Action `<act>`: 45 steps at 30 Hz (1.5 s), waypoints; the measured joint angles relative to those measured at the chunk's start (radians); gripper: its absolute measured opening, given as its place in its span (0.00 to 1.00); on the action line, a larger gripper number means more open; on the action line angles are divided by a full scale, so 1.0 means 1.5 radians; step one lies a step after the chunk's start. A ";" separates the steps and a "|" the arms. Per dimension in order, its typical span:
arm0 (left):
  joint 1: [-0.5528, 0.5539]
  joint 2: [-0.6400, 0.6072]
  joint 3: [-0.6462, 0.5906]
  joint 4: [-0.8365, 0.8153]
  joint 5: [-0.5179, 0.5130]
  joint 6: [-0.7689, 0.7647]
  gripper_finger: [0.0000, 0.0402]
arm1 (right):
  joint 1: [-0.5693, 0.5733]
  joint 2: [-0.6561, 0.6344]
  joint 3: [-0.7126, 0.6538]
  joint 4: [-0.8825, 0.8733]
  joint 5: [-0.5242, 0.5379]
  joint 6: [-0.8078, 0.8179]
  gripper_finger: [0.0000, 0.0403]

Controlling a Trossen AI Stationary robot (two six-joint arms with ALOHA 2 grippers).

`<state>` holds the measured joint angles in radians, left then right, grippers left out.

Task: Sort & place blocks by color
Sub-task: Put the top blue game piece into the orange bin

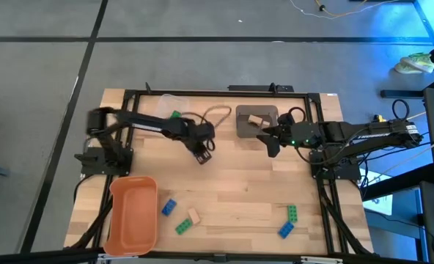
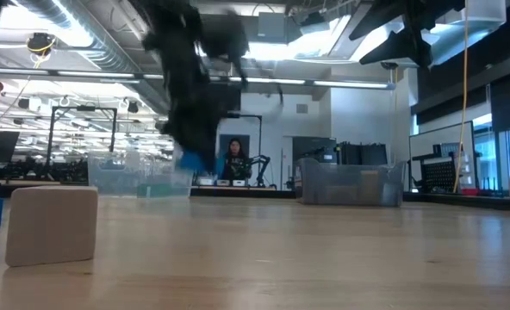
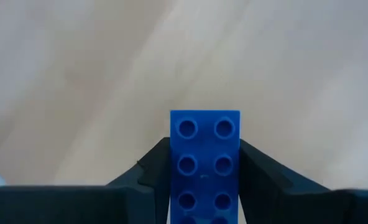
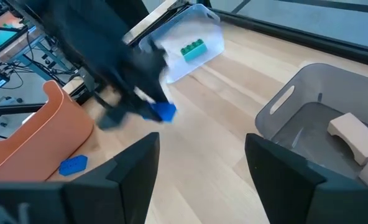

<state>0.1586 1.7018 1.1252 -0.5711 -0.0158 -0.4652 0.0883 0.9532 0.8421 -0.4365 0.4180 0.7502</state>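
Note:
My left gripper (image 1: 203, 153) hangs over the table's middle, shut on a blue studded brick (image 3: 205, 140), which also shows in the low view (image 2: 191, 161) and in the right wrist view (image 4: 163, 112). My right gripper (image 1: 270, 141) is open and empty (image 4: 202, 165), just near of the grey bin (image 1: 244, 125), where a tan block (image 1: 256, 119) lies. A green block (image 4: 193, 48) lies in the clear bin (image 1: 166, 100). On the table's near part lie a blue block (image 1: 168, 207), a green block (image 1: 182, 227), a tan block (image 1: 193, 216), another green block (image 1: 292, 213) and another blue block (image 1: 285, 229). My left gripper pinches the blue brick between its two fingers (image 3: 151, 174), one on each long side (image 3: 173, 165). The fingers lie along the brick, and its free end (image 3: 205, 118) sticks out past the fingertips. Its studded face is turned toward the wrist camera. The brick is lifted clear of the table.
The orange bin (image 1: 113, 220) sits at the table's near left corner. A looped cord (image 1: 218, 111) hangs from my left arm. A black frame (image 1: 202, 93) borders the table. A person (image 2: 235, 159) sits in the room beyond.

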 joint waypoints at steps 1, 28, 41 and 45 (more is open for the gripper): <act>0.003 -0.030 0.001 0.004 0.000 0.008 0.32 | 0.000 0.000 0.000 0.000 0.000 0.000 0.59; -0.045 -0.406 -0.085 0.384 0.039 0.102 0.32 | 0.000 0.000 0.000 0.294 -0.192 -0.219 0.59; -0.382 -0.386 0.052 -0.167 0.133 -0.111 0.32 | 0.000 0.000 0.000 0.257 -0.192 -0.209 0.59; -0.546 -0.364 0.049 -0.307 0.076 -0.246 0.32 | 0.000 0.000 0.000 0.236 -0.192 -0.209 0.59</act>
<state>-0.6608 1.1558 1.1980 -1.0317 0.0975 -0.8346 0.0883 0.9531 0.8425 -0.0828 0.1299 0.4362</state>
